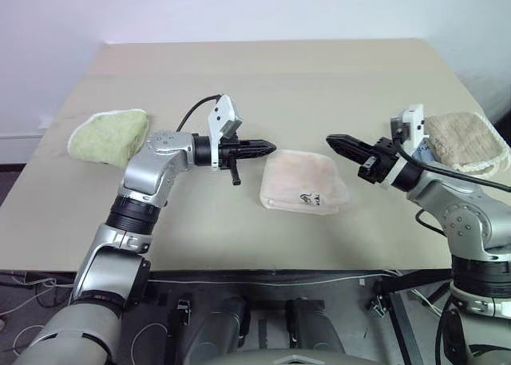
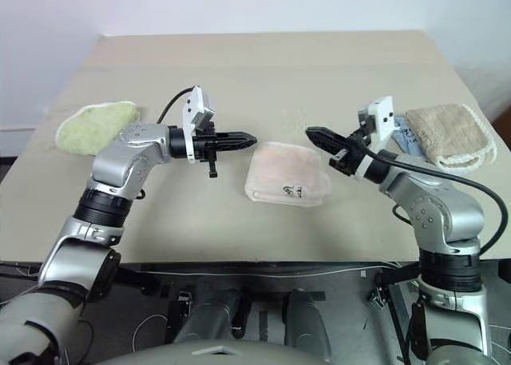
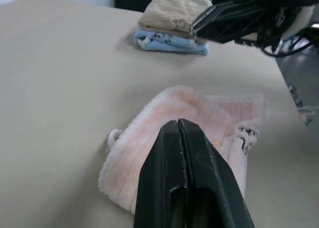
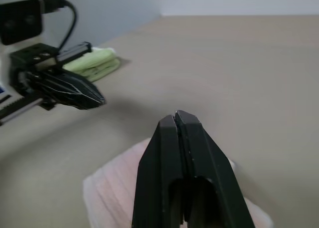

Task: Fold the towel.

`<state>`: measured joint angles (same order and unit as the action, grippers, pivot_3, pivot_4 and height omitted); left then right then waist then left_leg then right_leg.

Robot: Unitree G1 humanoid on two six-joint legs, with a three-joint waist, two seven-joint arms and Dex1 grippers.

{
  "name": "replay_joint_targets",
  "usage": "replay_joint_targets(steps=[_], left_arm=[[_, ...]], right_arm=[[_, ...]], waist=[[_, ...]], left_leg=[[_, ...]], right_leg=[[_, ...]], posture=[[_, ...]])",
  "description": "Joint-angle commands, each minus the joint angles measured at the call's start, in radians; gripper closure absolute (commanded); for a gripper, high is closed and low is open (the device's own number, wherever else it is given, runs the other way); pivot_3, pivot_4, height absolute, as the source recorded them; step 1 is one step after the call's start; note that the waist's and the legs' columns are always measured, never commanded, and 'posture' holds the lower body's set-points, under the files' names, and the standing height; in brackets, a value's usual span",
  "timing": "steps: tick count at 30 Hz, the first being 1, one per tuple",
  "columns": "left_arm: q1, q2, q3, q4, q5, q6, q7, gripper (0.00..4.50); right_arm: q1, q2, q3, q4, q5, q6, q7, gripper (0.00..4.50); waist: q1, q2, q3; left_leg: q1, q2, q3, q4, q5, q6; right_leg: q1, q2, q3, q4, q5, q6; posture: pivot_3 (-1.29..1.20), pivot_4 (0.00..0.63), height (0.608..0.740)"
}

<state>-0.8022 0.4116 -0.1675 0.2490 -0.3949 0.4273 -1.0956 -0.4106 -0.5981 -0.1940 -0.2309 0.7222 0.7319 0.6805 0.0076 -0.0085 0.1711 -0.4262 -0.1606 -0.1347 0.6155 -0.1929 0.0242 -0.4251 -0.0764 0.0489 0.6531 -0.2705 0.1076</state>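
Note:
The towel (image 1: pixel 302 181) is pale pink and lies folded into a small pad at the middle of the table, a dark printed mark on its near edge and a white loop (image 3: pixel 114 136) at one side. My left gripper (image 1: pixel 271 148) hovers just left of it, shut and empty, pointing right. From the other side my right gripper (image 1: pixel 331 141) points left above the towel's right edge, also shut and holding nothing. Neither touches the cloth.
A light green folded towel (image 1: pixel 108 136) lies at the table's left. A beige-tan towel (image 1: pixel 465 141) sits on a light blue cloth (image 3: pixel 169 42) at the right. The table's front edge (image 1: pixel 239 267) runs close below the arms.

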Motion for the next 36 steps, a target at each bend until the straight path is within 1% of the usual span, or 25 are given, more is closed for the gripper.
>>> replay_joint_targets(steps=[1, 3, 5, 9, 11, 13, 15, 16, 18, 20, 21, 23, 26, 28, 30, 31, 33, 34, 35, 36], left_arm=[[-0.026, -0.029, 0.031, 0.029, 0.001, -0.071, -0.015, 4.5], [-0.037, -0.051, 0.023, 0.066, 0.016, -0.096, -0.015, 4.5], [-0.037, -0.081, 0.004, 0.117, 0.045, -0.177, -0.031, 4.5], [-0.025, -0.143, -0.012, 0.219, 0.08, -0.272, -0.047, 4.5], [0.004, -0.162, -0.043, 0.276, 0.126, -0.329, -0.053, 4.5], [0.037, -0.169, -0.083, 0.339, 0.191, -0.378, -0.043, 4.5], [0.07, -0.151, -0.137, 0.424, 0.297, -0.495, -0.004, 4.5], [0.084, -0.146, -0.147, 0.456, 0.326, -0.529, 0.011, 4.5], [0.107, -0.16, -0.123, 0.478, 0.309, -0.504, 0.03, 4.5], [0.111, -0.168, -0.112, 0.489, 0.31, -0.502, 0.055, 4.5], [0.109, -0.167, -0.115, 0.497, 0.323, -0.517, 0.068, 4.5], [0.099, -0.168, -0.107, 0.508, 0.326, -0.524, 0.079, 4.5], [0.071, -0.168, -0.07, 0.504, 0.285, -0.49, 0.061, 4.5], [0.058, -0.164, -0.015, 0.442, 0.202, -0.422, 0.01, 4.5], [0.051, -0.16, 0.026, 0.383, 0.147, -0.359, -0.015, 4.5], [0.048, -0.154, 0.048, 0.345, 0.116, -0.327, -0.024, 4.5], [0.044, -0.144, 0.08, 0.285, 0.079, -0.279, -0.029, 4.5], [0.041, -0.134, 0.093, 0.262, 0.08, -0.272, -0.009, 4.33], [0.032, -0.128, 0.114, 0.246, 0.078, -0.249, 0.03, 4.14], [0.026, -0.122, 0.134, 0.224, 0.063, -0.211, 0.051, 3.91]], right_arm=[[-0.03, 0.016, 0.02, 0.004, 0.002, -0.014, 0.021, 4.47], [-0.042, 0.03, 0.041, 0.03, -0.017, -0.024, 0.018, 4.47], [-0.049, 0.05, 0.074, 0.09, -0.063, -0.037, -0.003, 4.47], [0.016, 0.05, 0.156, 0.138, -0.147, -0.092, 0.05, 4.47], [0.031, 0.085, 0.178, 0.204, -0.207, -0.145, 0.014, 4.47], [0.033, 0.132, 0.183, 0.283, -0.265, -0.204, -0.045, 4.47], [0.067, 0.16, 0.207, 0.301, -0.3, -0.238, -0.049, 4.47], [0.087, 0.17, 0.219, 0.296, -0.311, -0.247, -0.042, 4.47], [0.117, 0.186, 0.238, 0.289, -0.334, -0.267, -0.042, 4.47], [0.126, 0.197, 0.238, 0.288, -0.342, -0.279, -0.04, 4.47], [0.127, 0.201, 0.233, 0.282, -0.335, -0.276, -0.032, 4.47], [0.121, 0.199, 0.216, 0.25, -0.293, -0.252, -0.002, 4.47], [0.09, 0.177, 0.176, 0.198, -0.211, -0.184, 0.054, 3.88], [0.05, 0.165, 0.128, 0.17, -0.146, -0.135, 0.066, 3.29], [0.023, 0.157, 0.094, 0.147, -0.1, -0.1, 0.073, 2.56], [0.005, 0.154, 0.072, 0.14, -0.074, -0.082, 0.07, 2.3], [-0.025, 0.145, 0.039, 0.129, -0.032, -0.045, 0.066, 1.6], [-0.039, 0.134, 0.027, 0.123, -0.018, -0.029, 0.068, 1.22], [-0.049, 0.119, 0.021, 0.118, -0.01, -0.014, 0.076, 0.96], [-0.055, 0.101, 0.02, 0.113, -0.004, 0.0, 0.085, 0.56]], waist=[[0.002, 0.0, 0.0], [0.003, 0.0, 0.0], [0.003, 0.0, 0.0], [0.005, 0.0, 0.0], [0.002, 0.0, 0.0], [-0.007, 0.0, -0.001], [-0.012, 0.0, -0.001], [-0.016, 0.0, -0.001], [-0.017, -0.003, -0.005], [-0.019, -0.003, -0.006], [-0.02, -0.003, -0.006], [-0.022, -0.003, -0.006], [-0.025, -0.003, -0.006], [-0.027, -0.003, -0.006], [-0.027, -0.003, -0.006], [-0.026, -0.004, -0.006], [-0.024, -0.004, -0.006], [-0.022, -0.004, -0.006], [-0.021, -0.004, -0.006], [-0.018, -0.004, -0.006]], left_leg=[[0.0, 0.0, 0.0, 0.0, 0.0, 0.0], [0.0, 0.0, 0.0, 0.0, 0.0, 0.0], [0.0, 0.0, 0.0, 0.001, 0.0, 0.0], [0.0, 0.0, 0.0, 0.001, 0.0, 0.0], [0.0, 0.0, 0.0, 0.001, 0.0, 0.0], [0.0, 0.0, 0.001, 0.001, 0.0, 0.0], [0.001, 0.0, 0.001, 0.001, 0.0, 0.0], [0.001, 0.0, 0.001, 0.001, 0.0, 0.0], [0.002, 0.0, -0.001, 0.001, 0.0, 0.0], [0.009, 0.0, -0.001, 0.001, 0.0, 0.0], [0.016, 0.0, -0.001, 0.0, -0.001, 0.0], [0.024, 0.0, -0.002, -0.001, -0.003, -0.002], [0.026, 0.0, -0.003, -0.001, -0.003, -0.002], [0.025, 0.0, -0.003, -0.001, -0.003, -0.002], [0.02, 0.0, -0.003, 0.0, -0.002, -0.001], [0.017, 0.0, -0.004, 0.0, -0.002, -0.001], [0.015, 0.0, -0.004, 0.0, -0.001, 0.0], [0.015, 0.0, -0.004, -0.001, -0.001, 0.001], [0.015, 0.0, -0.004, -0.002, -0.001, 0.001], [0.014, 0.0, -0.004, -0.002, -0.001, 0.001]], right_leg=[[0.0, 0.0, 0.0, 0.0, 0.0, 0.0], [0.0, 0.0, 0.0, 0.0, 0.0, 0.0], [0.001, 0.0, 0.0, 0.0, 0.0, 0.0], [0.0, 0.0, -0.001, 0.001, 0.0, 0.0], [0.0, 0.0, -0.001, 0.0, 0.0, 0.0], [0.001, 0.0, 0.0, 0.001, 0.0, 0.0], [0.0, 0.0, 0.001, 0.002, 0.0, 0.0], [0.0, 0.001, 0.001, 0.003, 0.0, 0.0], [0.001, 0.001, 0.0, 0.004, 0.0, 0.0], [0.008, 0.001, 0.0, 0.003, 0.0, 0.0], [0.016, 0.001, 0.0, 0.001, 0.0, 0.0], [0.026, 0.001, -0.001, -0.001, -0.001, 0.0], [0.028, 0.001, -0.002, -0.002, -0.001, 0.0], [0.027, 0.001, -0.002, -0.002, -0.001, 0.001], [0.021, 0.001, -0.002, -0.001, 0.0, 0.001], [0.017, 0.001, -0.002, 0.0, 0.0, 0.001], [0.015, 0.001, -0.002, 0.0, 0.0, 0.0], [0.015, 0.001, -0.002, 0.0, 0.0, 0.0], [0.015, 0.001, -0.002, -0.001, 0.0, 0.0], [0.015, 0.001, -0.002, -0.002, 0.0, 0.0]], posture=[[0.0, 0.15, 0.74], [0.0, 0.15, 0.74], [0.0, 0.15, 0.74], [0.0, 0.15, 0.74], [0.0, 0.15, 0.74], [0.0, 0.15, 0.74], [0.0, 0.15, 0.74], [0.0, 0.15, 0.74], [0.0, 0.15, 0.74], [0.0, 0.15, 0.74], [0.0, 0.15, 0.74], [0.0, 0.15, 0.74], [0.0, 0.15, 0.74], [0.0, 0.15, 0.74], [0.0, 0.15, 0.74], [0.0, 0.15, 0.74], [0.0, 0.15, 0.74], [0.0, 0.15, 0.74], [0.0, 0.15, 0.74], [0.0, 0.15, 0.74]])
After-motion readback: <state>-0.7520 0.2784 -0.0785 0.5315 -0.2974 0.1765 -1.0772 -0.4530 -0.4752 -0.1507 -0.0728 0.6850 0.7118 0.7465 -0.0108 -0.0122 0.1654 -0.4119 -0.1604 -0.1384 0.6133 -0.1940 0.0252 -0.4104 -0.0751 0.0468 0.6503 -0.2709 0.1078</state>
